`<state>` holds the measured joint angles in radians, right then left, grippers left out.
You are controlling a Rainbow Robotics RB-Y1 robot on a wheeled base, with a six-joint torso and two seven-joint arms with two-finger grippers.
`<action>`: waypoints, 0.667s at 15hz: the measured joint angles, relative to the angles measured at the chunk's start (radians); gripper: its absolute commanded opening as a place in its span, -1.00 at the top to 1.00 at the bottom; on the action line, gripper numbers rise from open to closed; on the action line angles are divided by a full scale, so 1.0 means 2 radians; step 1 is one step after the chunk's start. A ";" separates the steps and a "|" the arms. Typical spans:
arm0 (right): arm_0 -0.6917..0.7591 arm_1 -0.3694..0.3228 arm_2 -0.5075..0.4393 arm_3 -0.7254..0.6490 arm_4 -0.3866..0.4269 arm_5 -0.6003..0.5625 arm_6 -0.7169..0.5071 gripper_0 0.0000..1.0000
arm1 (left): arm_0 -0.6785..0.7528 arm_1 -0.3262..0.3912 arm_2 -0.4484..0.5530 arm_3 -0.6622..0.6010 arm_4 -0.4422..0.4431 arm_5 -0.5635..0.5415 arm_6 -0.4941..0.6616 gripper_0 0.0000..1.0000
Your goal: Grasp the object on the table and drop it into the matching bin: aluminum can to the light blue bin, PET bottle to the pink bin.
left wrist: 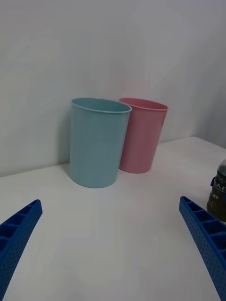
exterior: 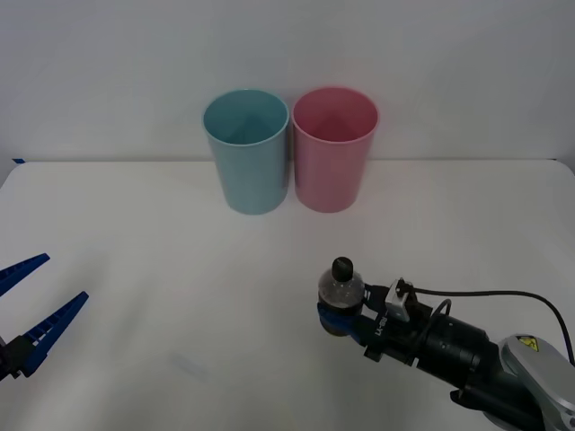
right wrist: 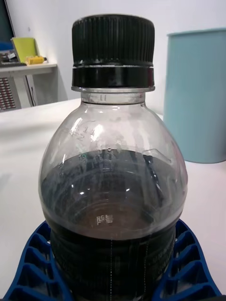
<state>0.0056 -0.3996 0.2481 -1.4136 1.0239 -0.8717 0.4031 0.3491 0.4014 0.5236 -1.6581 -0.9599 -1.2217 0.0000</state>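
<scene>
Front view: white table (exterior: 135,233) seen from above and behind the robot's arms. Two tall cup-shaped bins stand side by side at the far middle, nearly touching, the light blue bin (exterior: 247,151) to the robot's left of the pink bin (exterior: 333,149). Nearer the robot and toward its right side, the PET bottle (exterior: 341,292) stands upright, black cap on top, its long axis vertical. The right gripper (exterior: 334,316) reaches in low from the robot's right, its blue fingers wrapped around the bottle's lower body. The pink bin lies farther out from the bottle, almost straight ahead. The left gripper (exterior: 27,310) waits at the robot's left edge, fingers spread wide, well apart from the bottle.

Right wrist view: the bottle (right wrist: 113,178) looms close and upright, between two blue ribbed fingers (right wrist: 35,263) that press against its dark label band on both sides; the jaws are clenched on it. Whether its base rests on the table is hidden. The light blue bin (right wrist: 197,94) stands behind.

Left wrist view: the left arm's own blue fingers (left wrist: 202,237) sit far apart, holding nothing. Both bins stand beyond, light blue (left wrist: 98,141) in front of pink (left wrist: 141,134). The bottle (left wrist: 219,190) peeks in at the edge.

Judgement: the right arm is the one at work, and the coming move looks like a lift and carry forward to the pink bin.
</scene>
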 measured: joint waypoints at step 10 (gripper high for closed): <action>0.025 -0.058 -0.014 -0.179 -0.021 0.085 -0.181 1.00 | 0.000 0.000 0.000 0.000 0.000 0.000 0.000 -1.00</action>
<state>0.0548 -0.5155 0.2207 -1.7707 0.9819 -0.7027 0.0407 0.3491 0.4014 0.5236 -1.6581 -0.9599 -1.2217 0.0000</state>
